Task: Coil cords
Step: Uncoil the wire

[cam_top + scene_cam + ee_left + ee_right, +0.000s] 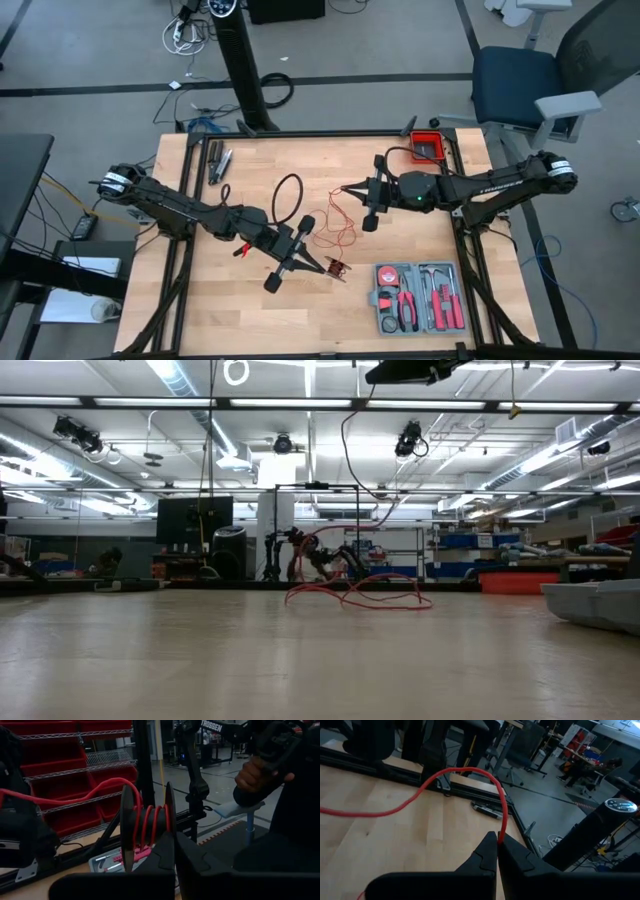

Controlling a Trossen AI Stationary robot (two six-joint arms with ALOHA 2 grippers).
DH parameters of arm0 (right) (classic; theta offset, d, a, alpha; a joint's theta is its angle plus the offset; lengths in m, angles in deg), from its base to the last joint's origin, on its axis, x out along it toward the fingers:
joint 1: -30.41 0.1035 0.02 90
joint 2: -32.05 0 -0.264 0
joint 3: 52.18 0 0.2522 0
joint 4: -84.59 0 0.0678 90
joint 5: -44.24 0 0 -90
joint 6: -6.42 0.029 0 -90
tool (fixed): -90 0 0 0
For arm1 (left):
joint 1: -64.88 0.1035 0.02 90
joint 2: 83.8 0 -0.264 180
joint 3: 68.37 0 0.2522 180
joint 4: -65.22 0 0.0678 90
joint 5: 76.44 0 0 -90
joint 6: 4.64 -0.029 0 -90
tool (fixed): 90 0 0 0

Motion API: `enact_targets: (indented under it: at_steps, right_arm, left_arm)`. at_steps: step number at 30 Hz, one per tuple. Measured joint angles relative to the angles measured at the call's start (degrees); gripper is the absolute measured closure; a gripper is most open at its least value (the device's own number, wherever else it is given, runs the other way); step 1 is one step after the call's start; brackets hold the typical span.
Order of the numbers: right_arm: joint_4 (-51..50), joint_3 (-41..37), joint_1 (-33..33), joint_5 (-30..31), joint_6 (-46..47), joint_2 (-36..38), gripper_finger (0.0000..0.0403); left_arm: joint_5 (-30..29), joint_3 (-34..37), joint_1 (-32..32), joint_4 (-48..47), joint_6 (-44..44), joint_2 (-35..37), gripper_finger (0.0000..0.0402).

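Two dark grippers are seen at work over the pale wooden table [250,320] in the high view: the left gripper [312,262] is held near the table's middle, the right gripper [347,189] a little further back, and the thin bright red cord [338,222] is strung loosely between them, with loops lying on the wood. A grey tool case with red-handled tools [418,297] is set nearer the front right corner, well apart from the cord. In the low view, the red loops [360,596] are seen lying on the tabletop, far from the camera. In the left wrist view, the left gripper's fingers are pressed together on a small dark spool [146,826], around whose core several red turns are already wound. In the right wrist view, the right gripper [497,851] is shown pinching the red strand, which arches away over the table. Winding is judged to be under way and partly done, much slack being left on the table. For the next move, the strand would need to be carried around the spool under light tension, so that tangles are avoided.
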Motion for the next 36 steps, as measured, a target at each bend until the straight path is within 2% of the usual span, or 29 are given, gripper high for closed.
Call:
enact_targets:
  at_steps: [8, 15, 22, 27, 31, 36]
  right_arm:
    - [-0.7, 0.0, -0.1, 0.0, 0.1, 0.0, 0.0399]
    - [-4.6, 0.0, -2.2, -2.2, 1.5, 0.0, 0.0399]
    - [-10.1, 0.0, -4.0, -9.0, 5.0, 0.0, 0.0398]
    - [-17.7, 0.0, -4.0, -11.8, 8.8, 0.0, 0.0396]
    - [-25.6, 0.0, -3.5, -12.3, 12.3, 0.0, 0.0397]
    - [-34.8, 0.0, -2.4, -12.5, 16.1, 0.0, 0.0396]
  left_arm:
    - [0.0, 0.0, 0.0, 1.8, 0.0, 0.0, 0.0398]
    - [-0.1, 0.0, 0.0, 8.4, -0.3, 0.0, 0.0398]
    - [-0.1, 0.0, -0.1, 12.8, -4.8, 0.0, 0.0398]
    - [-1.5, 0.0, -0.1, 16.1, -11.5, 0.0, 0.0398]
    - [-7.0, 0.0, -0.1, 17.8, -17.3, 0.0, 0.0398]
    - [-18.8, 0.0, -0.1, 17.9, -22.7, 0.0, 0.0398]
